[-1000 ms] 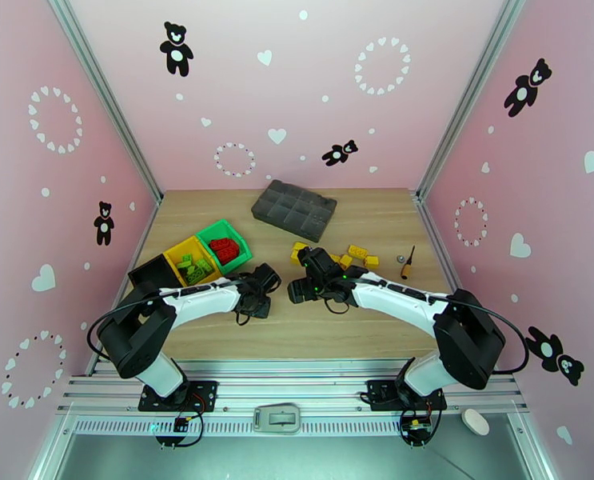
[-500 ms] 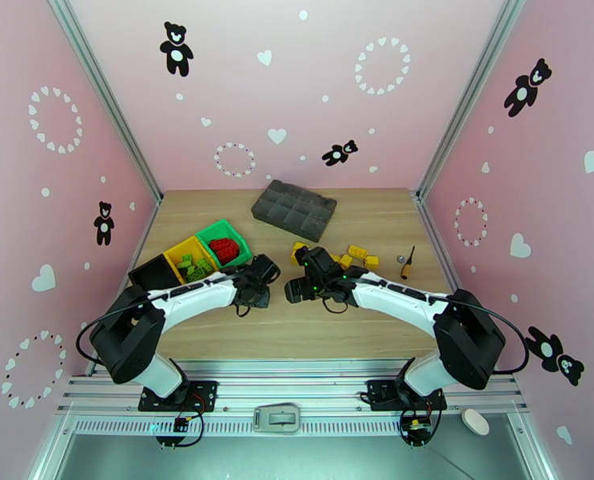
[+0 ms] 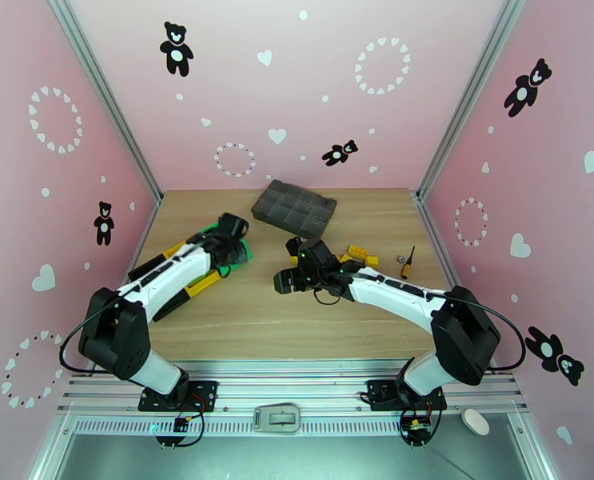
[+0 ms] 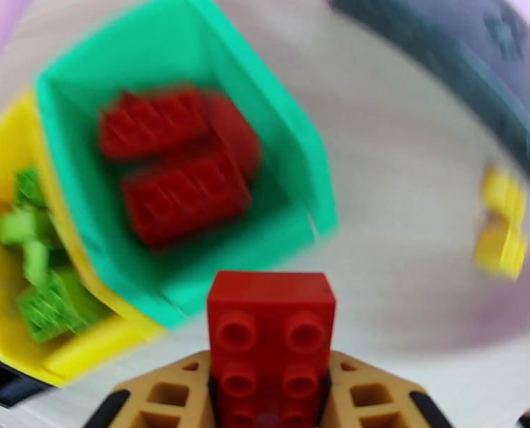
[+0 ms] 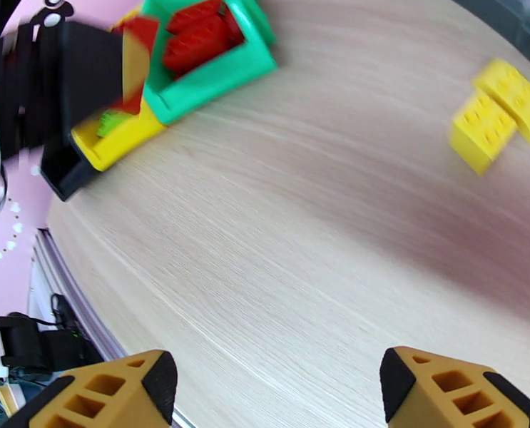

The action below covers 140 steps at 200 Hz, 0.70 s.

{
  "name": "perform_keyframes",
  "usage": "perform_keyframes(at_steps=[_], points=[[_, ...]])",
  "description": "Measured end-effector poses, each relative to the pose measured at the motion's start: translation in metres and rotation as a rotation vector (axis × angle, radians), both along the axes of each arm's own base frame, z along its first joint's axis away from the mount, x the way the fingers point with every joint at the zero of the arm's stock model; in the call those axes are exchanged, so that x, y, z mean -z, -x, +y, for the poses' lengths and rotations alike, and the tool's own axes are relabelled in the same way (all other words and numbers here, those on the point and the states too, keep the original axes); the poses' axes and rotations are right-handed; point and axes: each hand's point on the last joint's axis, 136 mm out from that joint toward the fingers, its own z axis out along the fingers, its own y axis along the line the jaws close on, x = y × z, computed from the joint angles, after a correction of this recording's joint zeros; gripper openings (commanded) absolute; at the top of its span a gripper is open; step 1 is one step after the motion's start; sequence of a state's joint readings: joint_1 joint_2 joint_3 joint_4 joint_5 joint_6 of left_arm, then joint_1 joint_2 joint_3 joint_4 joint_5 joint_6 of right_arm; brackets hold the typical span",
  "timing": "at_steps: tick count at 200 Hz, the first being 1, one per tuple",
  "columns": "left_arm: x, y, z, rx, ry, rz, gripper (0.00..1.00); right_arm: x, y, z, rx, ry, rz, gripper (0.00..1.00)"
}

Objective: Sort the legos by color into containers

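Sorting well along: left gripper (image 4: 272, 394) pinches a red studded plastic brick (image 4: 271, 329) beside the green plastic bin (image 4: 302, 148) holding red bricks (image 4: 179, 172), light-green bricks (image 4: 43, 301) fill the yellow plastic bin (image 4: 1, 172), right gripper (image 5: 275, 383) gapes empty over the wooden table (image 5: 300, 230), yellow bricks (image 5: 496, 112) unsorted.

1 overhead, 2 wrist, sharing green container (image 4: 304, 148)

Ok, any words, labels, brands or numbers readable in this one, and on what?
None can be read.
Pink walls: only bear, heart and dot decals, no lettering.
Red lego: studs too blurred to show any mark.
Green bin, grey tray: no label visible.
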<state>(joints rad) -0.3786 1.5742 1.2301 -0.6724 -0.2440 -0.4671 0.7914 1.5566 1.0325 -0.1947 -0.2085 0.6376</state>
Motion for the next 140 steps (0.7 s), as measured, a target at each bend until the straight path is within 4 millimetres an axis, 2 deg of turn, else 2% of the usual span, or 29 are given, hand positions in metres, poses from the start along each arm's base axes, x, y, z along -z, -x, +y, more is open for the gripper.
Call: perform_keyframes(at_steps=[20, 33, 77, 107, 140], points=[[-0.014, -0.023, 0.016, -0.046, 0.005, -0.035, 0.36, -0.004, -0.002, 0.002, -0.001, -0.009, -0.007, 0.8], [-0.015, -0.034, 0.023, -0.064, 0.002, -0.04, 0.36, -0.004, -0.003, 0.001, 0.001, -0.008, -0.008, 0.8], [0.014, -0.06, 0.042, -0.112, -0.022, 0.019, 0.4, -0.002, -0.01, -0.008, 0.031, 0.003, -0.004, 0.8], [0.028, -0.068, 0.044, -0.115, -0.033, 0.046, 0.54, -0.002, -0.016, -0.016, 0.057, 0.014, -0.007, 0.8], [0.024, -0.073, 0.043, -0.113, -0.031, 0.035, 0.69, -0.005, -0.02, -0.025, 0.08, 0.025, -0.016, 0.81]])
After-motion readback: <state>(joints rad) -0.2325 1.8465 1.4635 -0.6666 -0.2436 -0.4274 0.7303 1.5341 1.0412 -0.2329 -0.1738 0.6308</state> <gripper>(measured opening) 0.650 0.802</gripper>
